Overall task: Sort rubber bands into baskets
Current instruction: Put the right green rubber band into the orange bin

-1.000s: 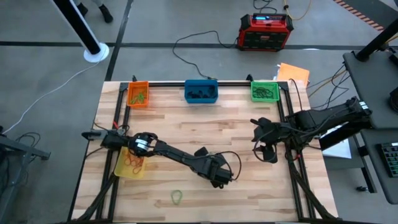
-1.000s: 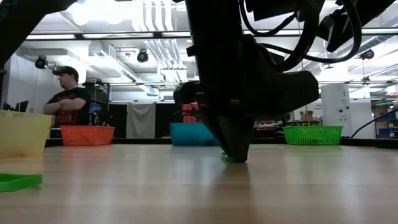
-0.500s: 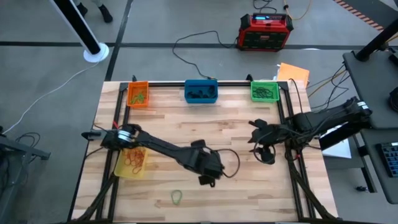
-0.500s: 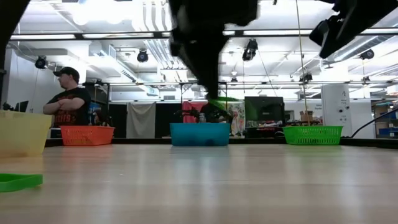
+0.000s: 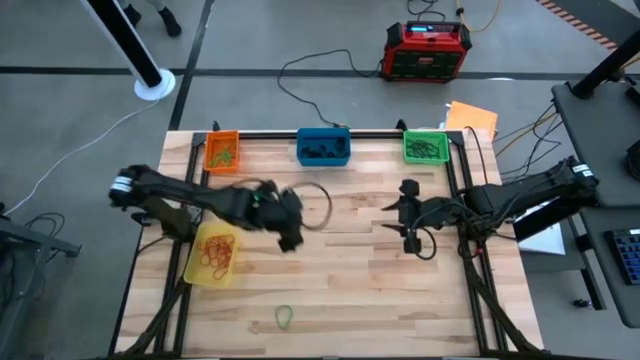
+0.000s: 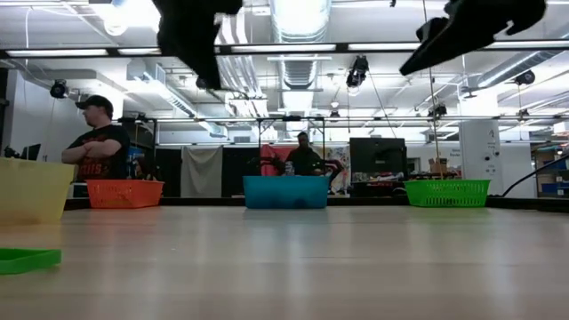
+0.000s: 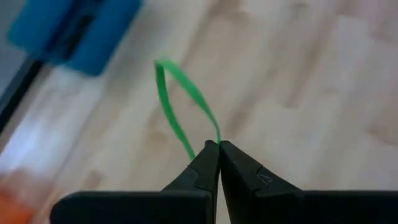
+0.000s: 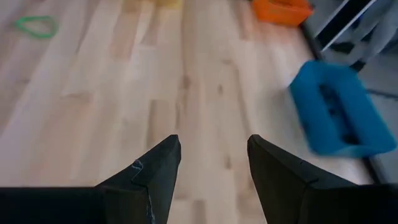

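My left gripper (image 5: 289, 238) is raised over the table's left middle, shut on a green rubber band (image 7: 180, 102); the band does not show in the high view. My right gripper (image 5: 405, 222) hovers open and empty over the right middle, and its spread fingers show in its wrist view (image 8: 214, 157). Another green band (image 5: 285, 317) lies flat near the front edge. The orange (image 5: 222, 152), blue (image 5: 323, 146) and green (image 5: 426, 147) baskets stand along the far edge. The yellow basket (image 5: 212, 256) stands at the left, with bands inside. My left gripper pinches the green band's near end (image 7: 214, 137) between its two fingertips. The rest of the loop (image 7: 168, 81) stands out past the fingers, narrow and slack, lifted clear of the table.
The black frame rails (image 5: 460, 180) run along the table's sides. A red-and-black power box (image 5: 428, 50) and cables lie on the floor beyond the far edge. In the low view a person (image 6: 93, 142) stands behind the table at the left. Bare wood lies between the arms.
My left gripper, shut on the green band, has risen from the table's near middle and swung toward the left and far edges, lifting the band clear. My right gripper has shifted slightly toward the left.
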`<state>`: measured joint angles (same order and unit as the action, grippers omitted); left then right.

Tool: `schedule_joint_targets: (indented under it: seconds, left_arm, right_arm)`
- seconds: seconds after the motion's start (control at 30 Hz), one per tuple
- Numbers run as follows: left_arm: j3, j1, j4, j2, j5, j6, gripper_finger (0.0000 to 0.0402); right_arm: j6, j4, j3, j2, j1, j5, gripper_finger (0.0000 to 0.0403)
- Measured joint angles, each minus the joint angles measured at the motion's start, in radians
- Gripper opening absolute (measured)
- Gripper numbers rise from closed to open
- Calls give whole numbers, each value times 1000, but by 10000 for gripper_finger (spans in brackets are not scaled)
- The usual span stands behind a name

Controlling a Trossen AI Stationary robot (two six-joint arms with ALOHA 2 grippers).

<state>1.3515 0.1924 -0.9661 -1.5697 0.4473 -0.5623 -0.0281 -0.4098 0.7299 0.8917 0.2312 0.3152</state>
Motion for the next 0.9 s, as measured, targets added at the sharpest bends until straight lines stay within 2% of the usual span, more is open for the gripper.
schedule_joint_targets:
  seconds: [0.17, 0.4, 0.73, 0.9]
  left_arm:
    - [-122, -183, -14, 153, 21, -31, 0]
    - [-209, -546, -46, 252, 15, -12, 0]
    - [-225, -928, -48, 210, -2, 207, 0]
    - [-227, -1046, -34, 167, -19, 284, 0]
  right_arm:
    - [-77, 65, -4, 0, -68, 9, 182]
    - [-17, 67, -4, 0, -157, 0, 182]
    - [50, 81, -5, 0, -165, -1, 182]
    - [99, 95, -5, 1, -165, 0, 182]
